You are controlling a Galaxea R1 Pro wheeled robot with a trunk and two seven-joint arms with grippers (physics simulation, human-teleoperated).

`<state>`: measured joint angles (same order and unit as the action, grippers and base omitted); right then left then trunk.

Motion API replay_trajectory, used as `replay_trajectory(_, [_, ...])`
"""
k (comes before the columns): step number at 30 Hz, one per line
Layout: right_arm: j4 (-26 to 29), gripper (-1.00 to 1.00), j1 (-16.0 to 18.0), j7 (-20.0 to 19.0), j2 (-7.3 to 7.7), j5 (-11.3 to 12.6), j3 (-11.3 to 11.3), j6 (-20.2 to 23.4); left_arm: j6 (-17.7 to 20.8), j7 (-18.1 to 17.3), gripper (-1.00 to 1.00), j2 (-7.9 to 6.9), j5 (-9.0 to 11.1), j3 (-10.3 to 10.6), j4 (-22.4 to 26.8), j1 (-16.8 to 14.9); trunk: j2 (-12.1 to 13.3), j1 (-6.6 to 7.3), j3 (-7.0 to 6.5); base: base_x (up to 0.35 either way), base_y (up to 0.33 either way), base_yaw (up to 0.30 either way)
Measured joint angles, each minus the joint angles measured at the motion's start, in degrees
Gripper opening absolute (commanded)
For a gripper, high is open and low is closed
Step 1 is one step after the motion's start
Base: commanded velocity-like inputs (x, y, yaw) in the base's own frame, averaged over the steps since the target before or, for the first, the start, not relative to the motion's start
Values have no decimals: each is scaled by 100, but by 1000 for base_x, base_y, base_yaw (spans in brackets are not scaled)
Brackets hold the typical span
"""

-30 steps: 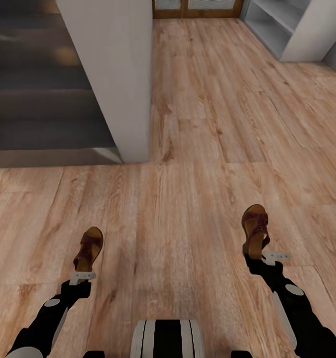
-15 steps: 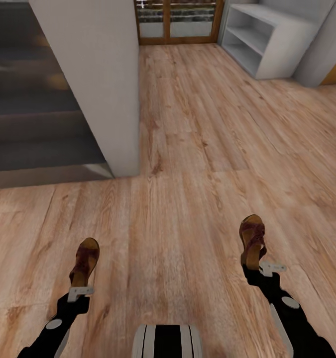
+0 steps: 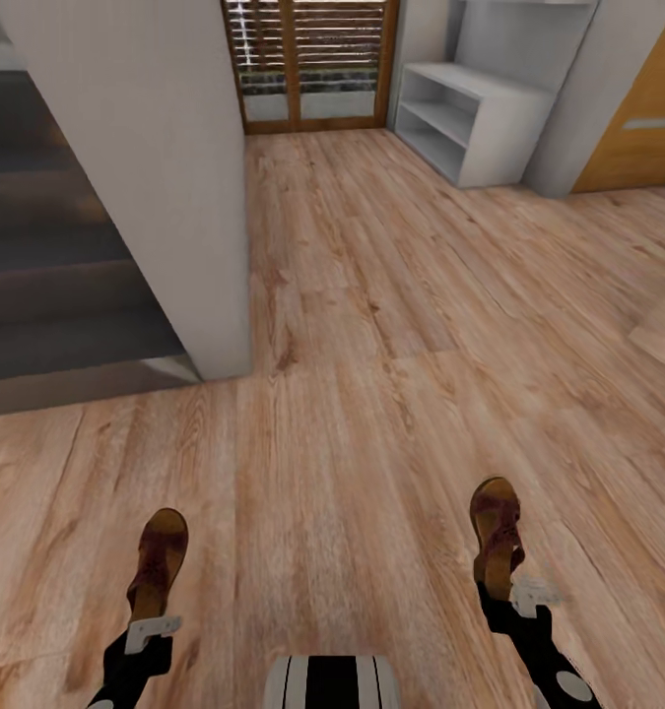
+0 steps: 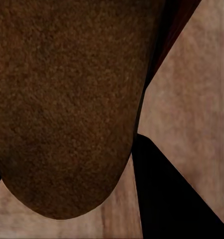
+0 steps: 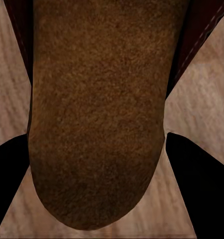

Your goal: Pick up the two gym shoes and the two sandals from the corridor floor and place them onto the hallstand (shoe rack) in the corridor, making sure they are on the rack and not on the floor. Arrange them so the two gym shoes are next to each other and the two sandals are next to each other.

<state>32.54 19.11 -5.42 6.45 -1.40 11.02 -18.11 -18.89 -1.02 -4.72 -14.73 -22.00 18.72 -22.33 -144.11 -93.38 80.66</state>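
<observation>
Each gripper holds one dark brown sandal above the wood-plank corridor floor point(image 3: 371, 394). My left gripper point(image 3: 153, 622) is shut on the heel end of the left sandal point(image 3: 159, 556), whose brown insole point(image 4: 67, 99) looms close in the left wrist view. On the other side, my right gripper point(image 3: 511, 594) is shut on the right sandal point(image 3: 496, 532), and its brown surface point(image 5: 99, 109) sits between the dark fingers point(image 5: 201, 189). The light-grey hallstand point(image 3: 470, 123) stands far ahead on the right with open shelves. The gym shoes are out of view.
A grey wall block point(image 3: 145, 167) juts out ahead on the left, with dark stairs point(image 3: 46, 276) behind it. A wood-framed glass door point(image 3: 307, 59) closes the corridor's far end. At the far right is an orange door point(image 3: 642, 108). My base point(image 3: 332, 682) shows at the bottom.
The whole head view has shifted, showing more of the far corridor, the door and the hallstand. Both arms sit lower in the picture. The sandals remain held.
</observation>
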Motion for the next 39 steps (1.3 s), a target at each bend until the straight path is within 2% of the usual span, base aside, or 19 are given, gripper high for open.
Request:
replay_trajectory(7, [-864, -100, 1, 14, 1, -6, -9, -839, -36, 0, -100, 3, 81, 6, -17, 94, 9, 18, -208, 0, 0, -201])
replay_trajectory(11, [-1194, -100, 0, 19, 1, -4, -10, -1101, -40, 0, -100, 3, 97, 6, -17, 115, 15, 28, -326, 0, 0, -202])
replay_trajectory(14, [-1317, -100, 0, 25, 6, 1, -9, -1151, -72, 0, -100, 3, 102, 6, -16, 161, 19, 36, -415, 0, 0, -202])
replay_trajectory(19, [-1433, -100, 2, 31, 9, 3, -9, -1173, -362, -2, -100, 7, 111, 8, -20, 194, 26, 49, -564, 0, 0, -202])
replay_trajectory(30, [-1575, -100, 1, 24, -2, 2, -9, -1168, -418, 2, -100, 14, 112, -4, -187, 197, 40, 77, -888, 0, 0, -201])
replay_trajectory(39, [-1603, -100, 4, 17, -2, 8, -9, -1162, -420, 6, -100, 5, 112, -9, -212, 198, 52, 100, -1107, 0, 0, -47])
